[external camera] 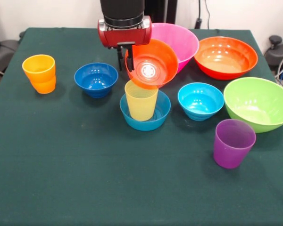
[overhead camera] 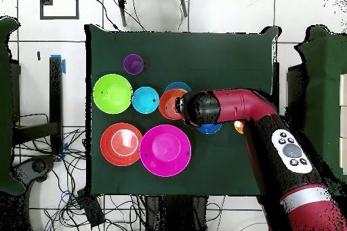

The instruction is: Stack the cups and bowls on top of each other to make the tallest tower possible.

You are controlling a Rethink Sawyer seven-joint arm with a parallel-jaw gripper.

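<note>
Tower [external camera: 144, 109]: yellow cup [external camera: 141, 100] upright in mid-blue bowl [external camera: 148, 120]. Gripper [external camera: 126, 59] fingers pinch orange-red small bowl [external camera: 152, 64] by rim, tilted, just above cup.

Bright, even light falls from above. Soft, short shadows lie beside the purple cup [external camera: 233, 142] and orange cup [external camera: 39, 73] on the dark green table [external camera: 85, 179]. White glare marks the tilted small orange-red bowl [external camera: 152, 63] and the large orange-red bowl [external camera: 225, 57]. Focus is slightly soft throughout.
</note>
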